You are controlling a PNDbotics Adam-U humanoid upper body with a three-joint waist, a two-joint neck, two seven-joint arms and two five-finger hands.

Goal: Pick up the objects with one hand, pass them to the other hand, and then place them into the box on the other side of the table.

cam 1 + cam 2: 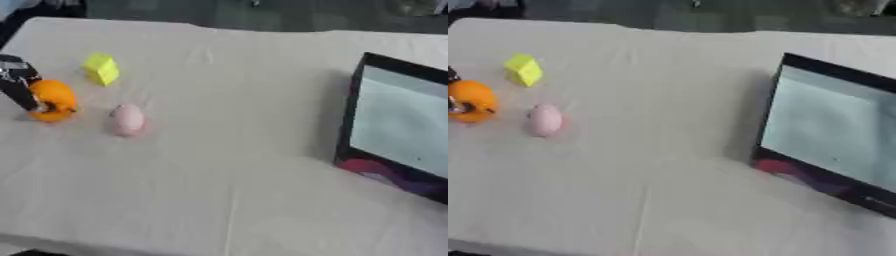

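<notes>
My left hand [17, 82] reaches in from the left edge, black with silver parts. Its fingers curl round a round orange object [54, 99] that sits at table level; I cannot tell whether it is lifted. A pink egg-shaped object [128, 119] lies on the cloth just right of the orange one, apart from it. A yellow block [101, 69] sits behind both. The black-walled box [350, 115] with a pale inside stands at the right side of the table, nothing showing in it. My right hand shows in no view.
A pale cloth covers the table [227, 170]. The box's near outer wall carries a magenta and purple pattern [385, 175]. The table's far edge meets a dark floor at the top.
</notes>
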